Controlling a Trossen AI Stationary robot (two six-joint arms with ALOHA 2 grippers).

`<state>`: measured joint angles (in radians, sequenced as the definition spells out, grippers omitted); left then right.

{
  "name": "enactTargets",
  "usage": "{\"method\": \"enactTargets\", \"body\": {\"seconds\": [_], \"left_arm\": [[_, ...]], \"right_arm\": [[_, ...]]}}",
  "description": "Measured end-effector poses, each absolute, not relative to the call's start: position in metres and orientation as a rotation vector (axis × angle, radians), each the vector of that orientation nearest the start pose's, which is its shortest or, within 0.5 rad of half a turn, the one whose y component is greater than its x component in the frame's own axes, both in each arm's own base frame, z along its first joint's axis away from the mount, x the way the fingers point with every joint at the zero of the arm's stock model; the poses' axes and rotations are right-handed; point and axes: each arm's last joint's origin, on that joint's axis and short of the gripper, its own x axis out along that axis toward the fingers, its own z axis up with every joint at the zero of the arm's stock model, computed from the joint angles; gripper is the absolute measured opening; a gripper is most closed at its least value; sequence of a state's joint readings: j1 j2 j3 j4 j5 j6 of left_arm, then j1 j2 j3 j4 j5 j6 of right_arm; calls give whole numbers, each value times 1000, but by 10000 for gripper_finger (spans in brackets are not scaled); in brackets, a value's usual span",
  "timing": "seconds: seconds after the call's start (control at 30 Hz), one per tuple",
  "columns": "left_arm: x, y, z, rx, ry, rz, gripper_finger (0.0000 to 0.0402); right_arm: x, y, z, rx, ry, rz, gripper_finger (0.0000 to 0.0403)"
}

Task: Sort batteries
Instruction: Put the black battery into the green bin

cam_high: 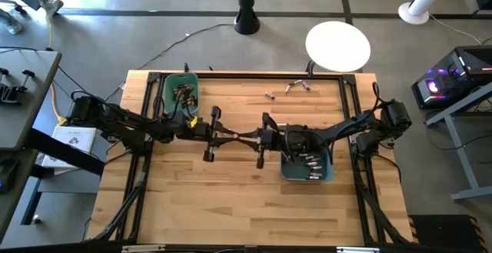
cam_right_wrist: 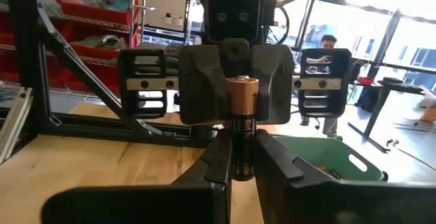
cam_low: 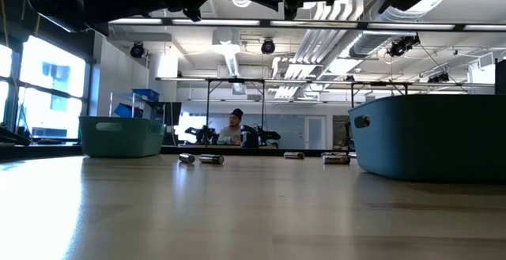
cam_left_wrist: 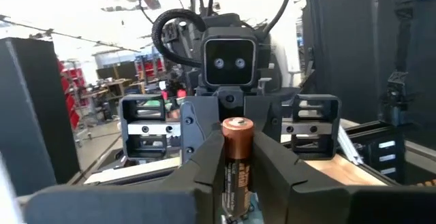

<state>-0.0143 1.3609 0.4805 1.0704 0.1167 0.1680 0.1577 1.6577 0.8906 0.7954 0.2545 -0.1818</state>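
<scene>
A copper-topped battery (cam_left_wrist: pixel 236 157) with a dark lower half stands upright in mid-air over the middle of the table. My left gripper (cam_high: pixel 233 135) and my right gripper (cam_high: pixel 247 136) meet there tip to tip, both shut on it. The right wrist view shows the same battery (cam_right_wrist: pixel 242 115) in front of the left gripper. A green bin (cam_high: pixel 181 95) at the far left holds several batteries. A teal bin (cam_high: pixel 307 165) under the right arm holds several more. Loose batteries (cam_high: pixel 296 86) lie near the far edge. My left gripper pinches the battery's sides (cam_left_wrist: pixel 235 180) between its two fingers, below the copper top. The fingers come level from the table's left and lie across the battery. The battery stands upright, copper end up, clear of the table. My right gripper pinches the battery's dark lower part (cam_right_wrist: pixel 243 159) between its two fingers. Its fingers come level from the table's right, across the battery. The battery stands upright between them, lifted clear.
In the low view the green bin (cam_low: pixel 120 136) stands far left and the teal bin (cam_low: pixel 431 137) near right, with loose batteries (cam_low: pixel 202 159) on the wood between them. A white round stool (cam_high: pixel 338 45) stands beyond the far edge. A person sits in the room behind.
</scene>
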Motion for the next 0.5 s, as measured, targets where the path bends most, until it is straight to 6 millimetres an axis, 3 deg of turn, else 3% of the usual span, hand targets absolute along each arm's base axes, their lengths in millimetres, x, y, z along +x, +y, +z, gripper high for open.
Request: {"method": "enactTargets", "body": {"seconds": [0.33, 0.5], "left_arm": [[262, -9, 230, 182, -212, -175, 39], [262, -10, 229, 182, -204, -184, 36]], "right_arm": [[353, 50, 242, -150, -20, -71, 30], [354, 50, 240, -128, 0, -43, 67]]}}
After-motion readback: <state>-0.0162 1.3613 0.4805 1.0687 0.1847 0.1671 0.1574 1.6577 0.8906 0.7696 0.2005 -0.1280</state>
